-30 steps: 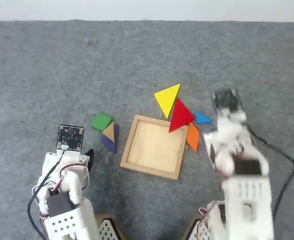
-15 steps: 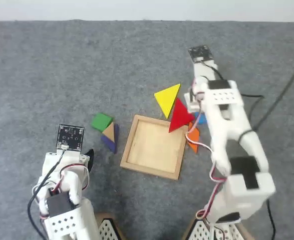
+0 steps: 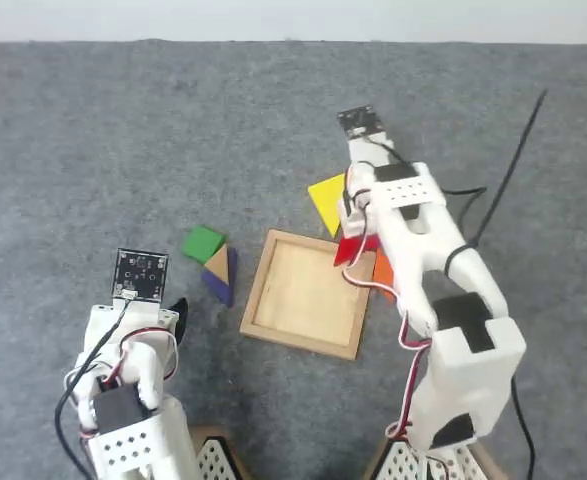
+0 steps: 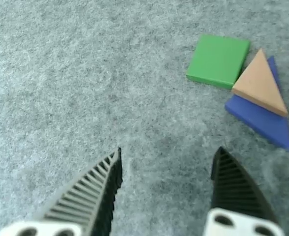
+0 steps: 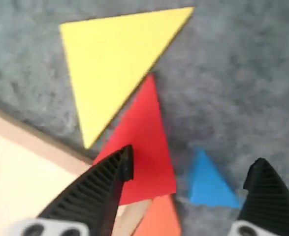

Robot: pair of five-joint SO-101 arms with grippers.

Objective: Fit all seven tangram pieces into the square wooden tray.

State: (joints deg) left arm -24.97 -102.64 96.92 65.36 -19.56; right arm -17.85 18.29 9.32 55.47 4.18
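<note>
The square wooden tray (image 3: 308, 293) lies mid-table with nothing in it; its corner (image 5: 21, 167) shows in the right wrist view. At its far right corner lie a yellow triangle (image 5: 114, 59), a red triangle (image 5: 142, 152) overlapping the tray rim, a small blue triangle (image 5: 208, 184) and an orange piece (image 5: 156, 221). My right gripper (image 5: 183, 182) hangs open above the red and blue triangles, holding nothing. Left of the tray sit a green square (image 4: 218, 60), a tan triangle (image 4: 260, 83) and a dark blue triangle (image 4: 262, 118). My left gripper (image 4: 166, 172) is open over bare mat, short of them.
The right arm (image 3: 413, 240) stretches over the tray's right side and hides part of the yellow triangle (image 3: 326, 195) and the orange piece (image 3: 383, 272). Grey mat (image 3: 123, 130) covers the whole table. The left arm (image 3: 128, 370) stays near the front edge.
The right arm has swung out from its base, forward and to the left, and now covers the red and yellow triangles. The left arm and all pieces have kept still.
</note>
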